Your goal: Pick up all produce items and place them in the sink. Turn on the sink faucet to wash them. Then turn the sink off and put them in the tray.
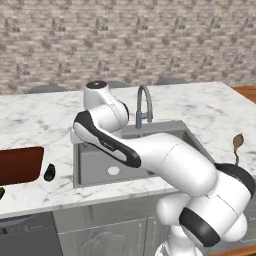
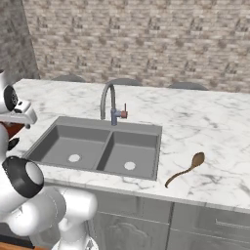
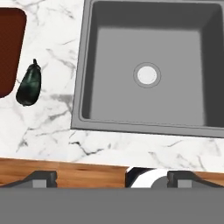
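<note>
- Your gripper (image 3: 112, 177) hangs high above the left part of the sink, jaws spread wide and holding nothing.
- Below your fingertips (image 3: 43, 177) lies the sink's left basin.
- The eggplant (image 3: 29, 84) lies on the marble (image 3: 52, 131) to your left, between the sink and the tray (image 3: 8, 48), beside the tray's edge.
- The faucet (image 1: 143, 106) stands behind the basins.
- A green item (image 1: 1, 192) sits at the far left, in front of the tray.
- The spoon (image 2: 185, 169) lies right of the sink.
</note>
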Controlling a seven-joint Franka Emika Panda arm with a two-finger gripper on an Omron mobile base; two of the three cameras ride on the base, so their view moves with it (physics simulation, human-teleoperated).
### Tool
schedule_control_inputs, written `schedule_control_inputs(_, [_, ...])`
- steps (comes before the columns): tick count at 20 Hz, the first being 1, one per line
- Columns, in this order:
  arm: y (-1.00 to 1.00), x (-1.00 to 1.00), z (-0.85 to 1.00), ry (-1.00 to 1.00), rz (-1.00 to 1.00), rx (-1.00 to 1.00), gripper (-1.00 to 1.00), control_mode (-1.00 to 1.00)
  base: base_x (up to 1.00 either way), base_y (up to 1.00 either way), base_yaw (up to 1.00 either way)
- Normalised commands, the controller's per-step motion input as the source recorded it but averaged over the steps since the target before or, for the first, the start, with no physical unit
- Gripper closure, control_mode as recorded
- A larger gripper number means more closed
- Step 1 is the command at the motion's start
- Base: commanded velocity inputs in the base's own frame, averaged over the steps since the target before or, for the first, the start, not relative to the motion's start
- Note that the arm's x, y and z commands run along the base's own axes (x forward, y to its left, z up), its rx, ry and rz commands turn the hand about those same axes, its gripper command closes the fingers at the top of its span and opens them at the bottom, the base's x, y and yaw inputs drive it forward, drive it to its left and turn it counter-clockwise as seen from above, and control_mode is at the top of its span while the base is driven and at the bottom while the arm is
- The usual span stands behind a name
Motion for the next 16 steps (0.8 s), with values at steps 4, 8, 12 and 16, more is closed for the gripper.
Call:
schedule_control_inputs(4, [0.32, 0.0, -0.16, 0.04, 0.0, 0.0, -1.0, -1.0, 0.0, 0.0, 0.0])
schedule_control_inputs(8, [0.39, 0.0, -0.23, 0.04, 0.0, 0.0, -1.0, -1.0, 0.0, 0.0, 0.0])
schedule_control_inputs(12, [0.42, 0.0, -0.26, 0.03, 0.0, 0.0, -1.0, -1.0, 0.0, 0.0, 0.0])
schedule_control_inputs(16, [0.45, 0.04, -0.23, 0.04, 0.0, 0.0, -1.0, -1.0, 0.0, 0.0, 0.0])
